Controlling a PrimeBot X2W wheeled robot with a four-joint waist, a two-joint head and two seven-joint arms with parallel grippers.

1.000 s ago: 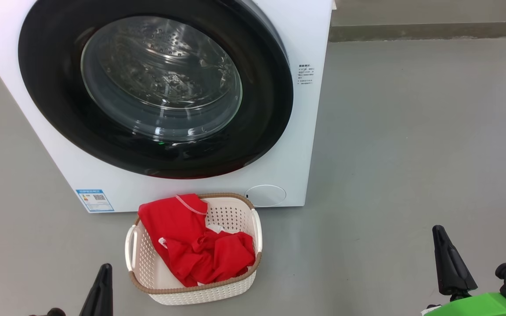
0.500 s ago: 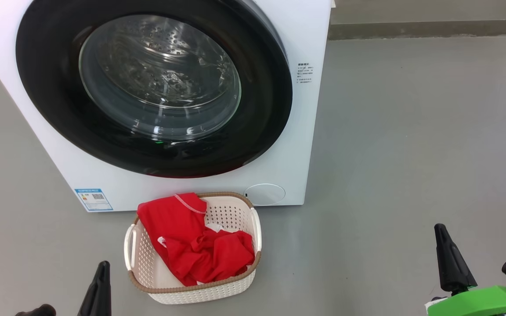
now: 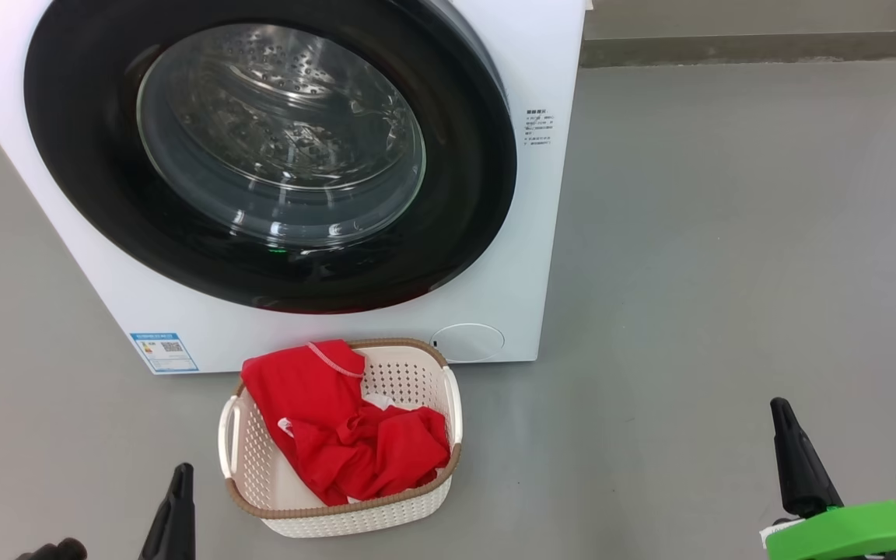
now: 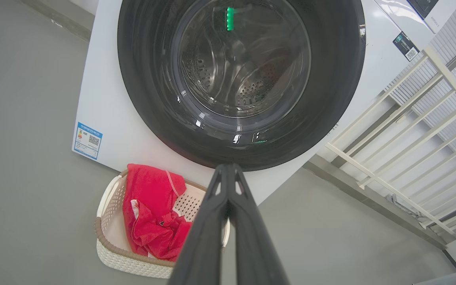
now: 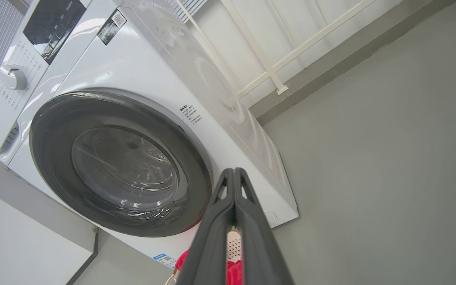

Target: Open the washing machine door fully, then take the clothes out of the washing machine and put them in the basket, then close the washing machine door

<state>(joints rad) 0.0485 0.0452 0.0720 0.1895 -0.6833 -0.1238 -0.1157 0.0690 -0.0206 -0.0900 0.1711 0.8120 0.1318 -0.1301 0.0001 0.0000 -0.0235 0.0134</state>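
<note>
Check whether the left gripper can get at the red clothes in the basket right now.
Probably yes. The clothes lie uncovered on top in the open basket, and the left gripper sits just off the basket's left side with nothing between them. Its fingers are shut, so it would need to open first.

Laundry area: washing machine (image 3: 323,179), basket (image 3: 355,513)

Bright, even light (wrist edges bowed)
</note>
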